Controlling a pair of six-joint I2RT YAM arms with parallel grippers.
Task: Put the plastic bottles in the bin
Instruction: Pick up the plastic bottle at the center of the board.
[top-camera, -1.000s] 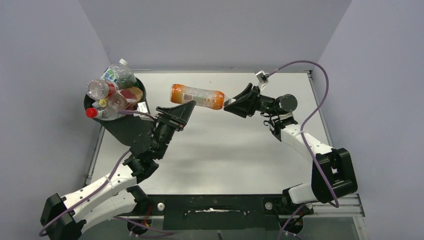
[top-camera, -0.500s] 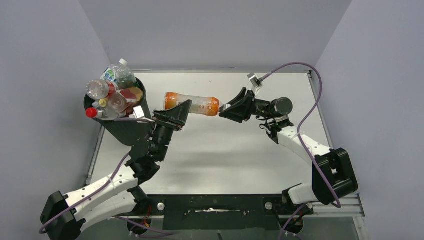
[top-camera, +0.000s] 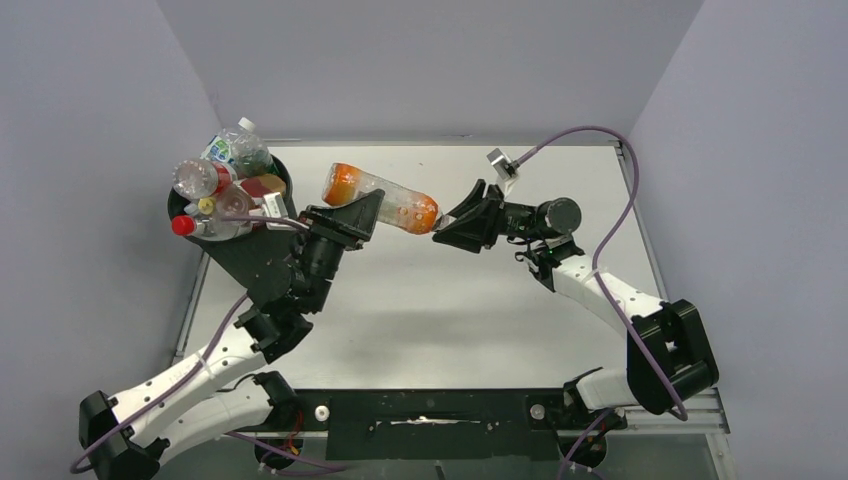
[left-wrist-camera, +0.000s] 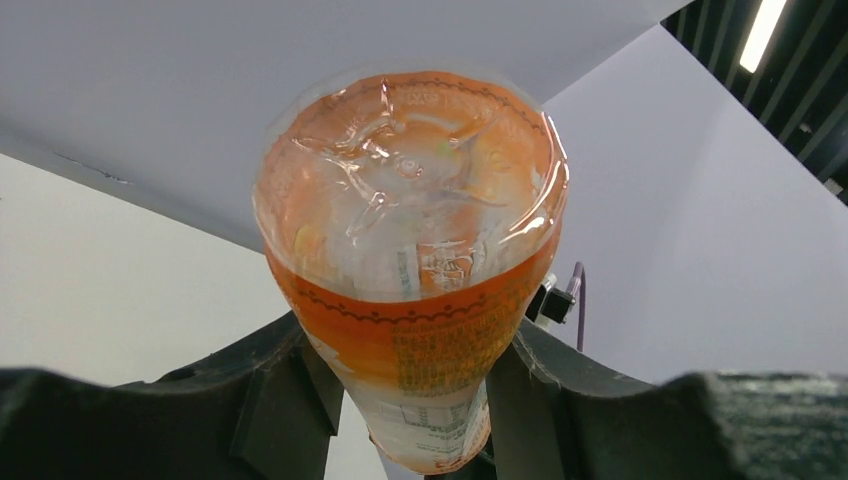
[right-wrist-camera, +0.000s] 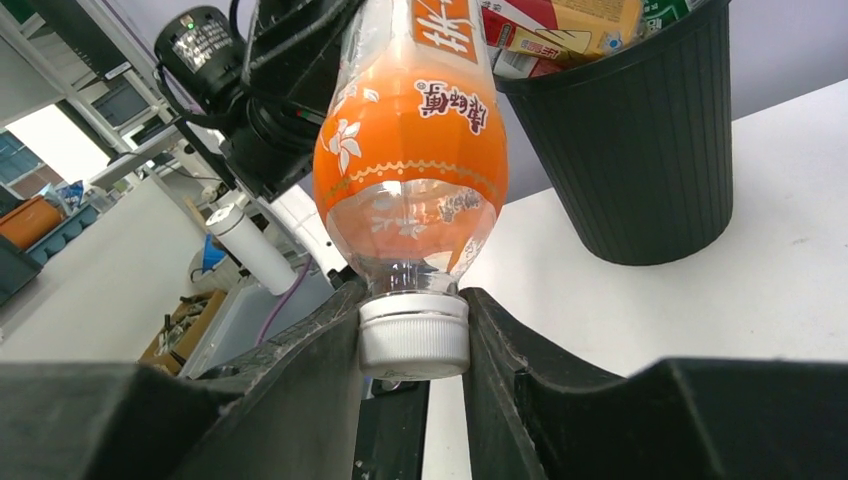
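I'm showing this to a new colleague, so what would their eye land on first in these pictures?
Most likely the orange bottle, held in mid-air over the middle of the table between both arms: the left hand grips its body and the right hand pinches its white cap. Next, the black bin at the far left, heaped above its rim with plastic bottles.

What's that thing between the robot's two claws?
An orange plastic bottle bridges them, seen in the top external view: the right gripper pinches its white cap, the left gripper clamps its body.
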